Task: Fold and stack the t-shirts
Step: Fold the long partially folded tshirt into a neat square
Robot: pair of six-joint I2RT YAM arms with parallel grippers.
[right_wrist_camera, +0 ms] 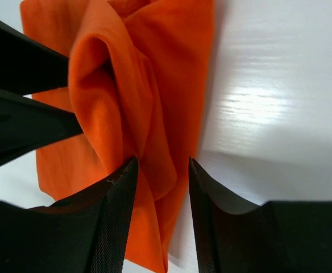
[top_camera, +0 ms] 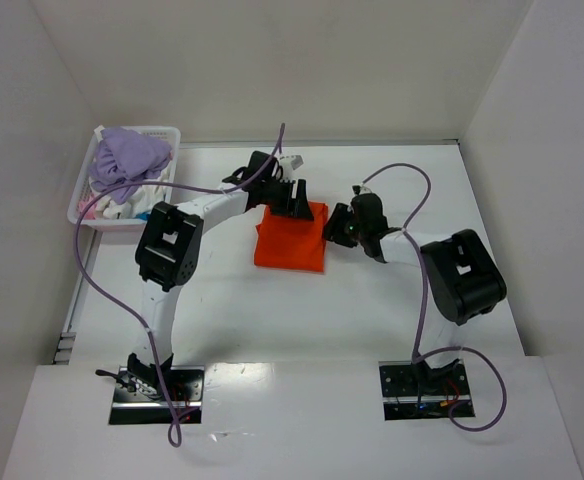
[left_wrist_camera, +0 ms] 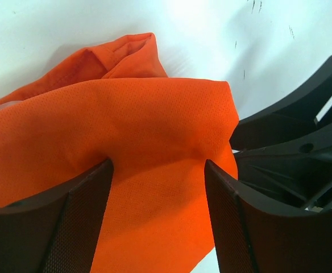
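Observation:
A vivid orange t-shirt (top_camera: 290, 242) lies folded into a compact rectangle on the white table (top_camera: 372, 310), mid-back. My left gripper (top_camera: 290, 200) is at its far edge, jaws wide apart, pressing down on the cloth (left_wrist_camera: 126, 114), which spans the gap between the fingers (left_wrist_camera: 158, 168). My right gripper (top_camera: 336, 228) is at the shirt's right edge, jaws apart around a raised fold (right_wrist_camera: 106, 85) with bare table showing beside it (right_wrist_camera: 163, 165). Each gripper shows in the other's wrist view.
A white lattice basket (top_camera: 84, 213) stands at the back left, holding a purple garment (top_camera: 127, 155) and other light cloth. White walls enclose the table at the back and sides. Purple cables loop over both arms.

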